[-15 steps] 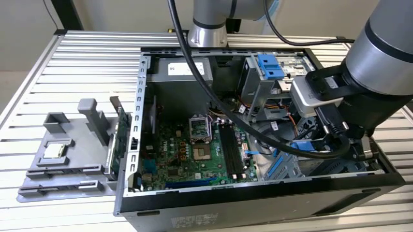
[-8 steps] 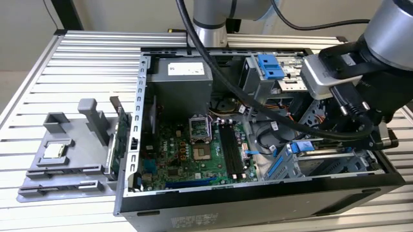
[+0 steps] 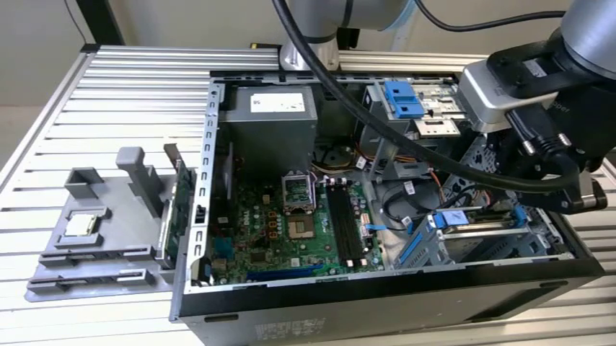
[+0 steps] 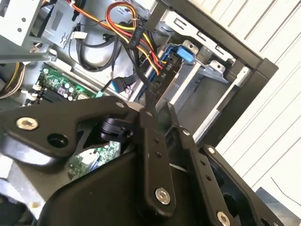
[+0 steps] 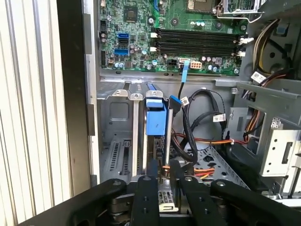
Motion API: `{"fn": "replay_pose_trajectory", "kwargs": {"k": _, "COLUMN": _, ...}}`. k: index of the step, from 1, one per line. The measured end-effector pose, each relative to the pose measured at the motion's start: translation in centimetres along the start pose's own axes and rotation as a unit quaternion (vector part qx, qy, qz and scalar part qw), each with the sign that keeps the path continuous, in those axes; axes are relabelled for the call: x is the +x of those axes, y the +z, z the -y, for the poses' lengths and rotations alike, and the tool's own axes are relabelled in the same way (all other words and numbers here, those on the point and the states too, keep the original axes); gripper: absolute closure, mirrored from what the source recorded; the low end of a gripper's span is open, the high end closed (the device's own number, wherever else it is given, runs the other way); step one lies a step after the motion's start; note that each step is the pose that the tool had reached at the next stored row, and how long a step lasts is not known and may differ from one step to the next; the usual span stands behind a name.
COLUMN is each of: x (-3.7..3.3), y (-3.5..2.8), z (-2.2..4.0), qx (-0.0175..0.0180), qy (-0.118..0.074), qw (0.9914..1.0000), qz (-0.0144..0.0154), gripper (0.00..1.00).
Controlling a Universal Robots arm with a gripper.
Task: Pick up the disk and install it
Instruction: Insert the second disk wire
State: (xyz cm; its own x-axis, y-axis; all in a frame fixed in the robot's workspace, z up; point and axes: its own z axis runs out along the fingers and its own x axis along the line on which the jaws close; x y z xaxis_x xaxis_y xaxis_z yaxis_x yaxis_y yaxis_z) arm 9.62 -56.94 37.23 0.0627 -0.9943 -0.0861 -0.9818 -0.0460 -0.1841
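Matt black gripper (image 5: 163,176), blue plastic-framed metal disk (image 3: 474,220), ribbed metal table (image 3: 115,94)

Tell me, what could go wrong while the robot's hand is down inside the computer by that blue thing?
1. In the first wrist view, the hand sits right next to a bundle of black and orange cables. It could snag or tug one.
2. The disk stands on edge between thin metal rails. If it tilts, it might jam instead of sliding in.
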Motion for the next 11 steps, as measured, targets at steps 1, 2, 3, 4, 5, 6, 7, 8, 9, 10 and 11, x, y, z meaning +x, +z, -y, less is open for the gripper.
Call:
{"fn": "replay_pose_trajectory", "kwargs": {"k": 1, "x": 0.0, "y": 0.0, "z": 0.0, "qx": 0.0, "qy": 0.0, "qw": 1.0, "qz": 0.0003, "gripper": 1.0}}
{"fn": "replay_pose_trajectory", "kwargs": {"k": 2, "x": 0.0, "y": 0.0, "z": 0.0, "qx": 0.0, "qy": 0.0, "qw": 1.0, "qz": 0.0007, "gripper": 1.0}}
{"fn": "replay_pose_trajectory", "kwargs": {"k": 3, "x": 0.0, "y": 0.0, "z": 0.0, "qx": 0.0001, "qy": 0.0, "qw": 1.0, "qz": 0.0011, "gripper": 1.0}}
{"fn": "replay_pose_trajectory", "kwargs": {"k": 4, "x": 0.0, "y": -0.01, "z": 0.0, "qx": 0.0001, "qy": 0.0, "qw": 1.0, "qz": 0.0014, "gripper": 1.0}}
{"fn": "replay_pose_trajectory", "kwargs": {"k": 5, "x": 0.0, "y": 0.0, "z": 0.0, "qx": 0.0001, "qy": 0.0, "qw": 1.0, "qz": 0.0018, "gripper": 1.0}}
{"fn": "replay_pose_trajectory", "kwargs": {"k": 6, "x": 0.0, "y": 0.0, "z": 0.0, "qx": 0.0001, "qy": 0.0, "qw": 1.0, "qz": 0.0022, "gripper": 1.0}}
{"fn": "replay_pose_trajectory", "kwargs": {"k": 7, "x": 0.0, "y": 0.0, "z": 0.0, "qx": 0.0001, "qy": 0.0, "qw": 1.0, "qz": 0.0025, "gripper": 1.0}}
{"fn": "replay_pose_trajectory", "kwargs": {"k": 8, "x": 0.0, "y": 0.0, "z": 0.0, "qx": 0.0002, "qy": 0.001, "qw": 1.0, "qz": 0.0029, "gripper": 1.0}}
{"fn": "replay_pose_trajectory", "kwargs": {"k": 9, "x": 0.0, "y": 0.0, "z": 0.0, "qx": 0.0002, "qy": 0.001, "qw": 0.99999, "qz": 0.0033, "gripper": 1.0}}
{"fn": "replay_pose_trajectory", "kwargs": {"k": 10, "x": 0.0, "y": 0.0, "z": 0.0, "qx": 0.0002, "qy": 0.001, "qw": 0.99999, "qz": 0.0037, "gripper": 1.0}}
{"fn": "replay_pose_trajectory", "kwargs": {"k": 11, "x": 0.0, "y": 0.0, "z": 0.0, "qx": 0.0003, "qy": 0.001, "qw": 0.99999, "qz": 0.004, "gripper": 1.0}}
